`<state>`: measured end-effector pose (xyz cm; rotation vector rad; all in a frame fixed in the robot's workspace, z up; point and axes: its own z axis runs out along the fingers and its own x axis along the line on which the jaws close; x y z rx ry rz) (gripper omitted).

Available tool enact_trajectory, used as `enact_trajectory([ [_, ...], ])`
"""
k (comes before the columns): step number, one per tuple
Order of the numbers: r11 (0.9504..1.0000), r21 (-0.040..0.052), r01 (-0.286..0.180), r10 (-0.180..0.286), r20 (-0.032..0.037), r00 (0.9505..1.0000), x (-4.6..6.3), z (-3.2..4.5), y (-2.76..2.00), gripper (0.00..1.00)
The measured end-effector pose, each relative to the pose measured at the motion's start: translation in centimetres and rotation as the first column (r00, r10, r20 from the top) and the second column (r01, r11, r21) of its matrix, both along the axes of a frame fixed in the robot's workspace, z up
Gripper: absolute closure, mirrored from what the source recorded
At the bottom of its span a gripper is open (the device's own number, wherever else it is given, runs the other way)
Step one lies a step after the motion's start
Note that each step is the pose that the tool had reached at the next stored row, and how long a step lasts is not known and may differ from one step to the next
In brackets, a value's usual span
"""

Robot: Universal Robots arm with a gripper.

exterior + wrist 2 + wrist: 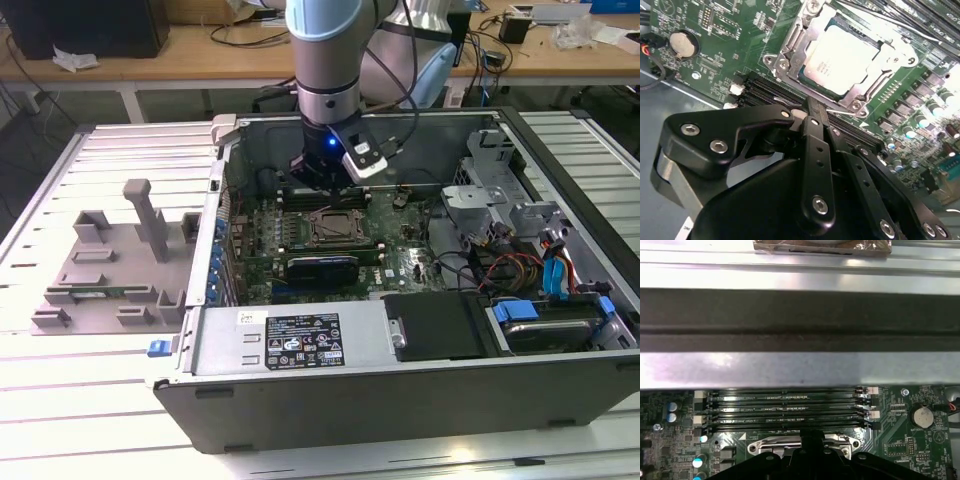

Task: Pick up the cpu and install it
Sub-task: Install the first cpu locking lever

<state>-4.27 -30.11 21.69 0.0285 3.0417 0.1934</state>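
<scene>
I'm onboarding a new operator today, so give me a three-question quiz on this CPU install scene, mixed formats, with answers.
1. True or false: the cpu lies in the motherboard socket.
2. Multiple choice: in the exterior view, the grey tray sits on which side of the computer case? A) that view's left B) that view's right C) inside it
3. Fill in: the coin battery sits on the green ____.

Key: 1 true; 2 A; 3 motherboard. The gripper hangs over the board inside the case.

Grey-blue arm [325, 45] (silver joint ring), black screw-studded gripper [810, 112].
</scene>
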Motion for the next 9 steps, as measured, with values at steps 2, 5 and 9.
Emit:
enact_trajectory([
  [2,1.0000,-0.0001,0.001,-0.001,0.0084,1.0000,0.00,-0.05,0.00,0.89],
  [5,0.9993,0.0000,0.036,-0.036,0.0085,0.9993,-0.01,-0.16,0.00,0.89],
  [9,0.9967,-0.0001,0.081,-0.081,0.0085,0.9967,-0.16,-0.36,0.24,0.89],
])
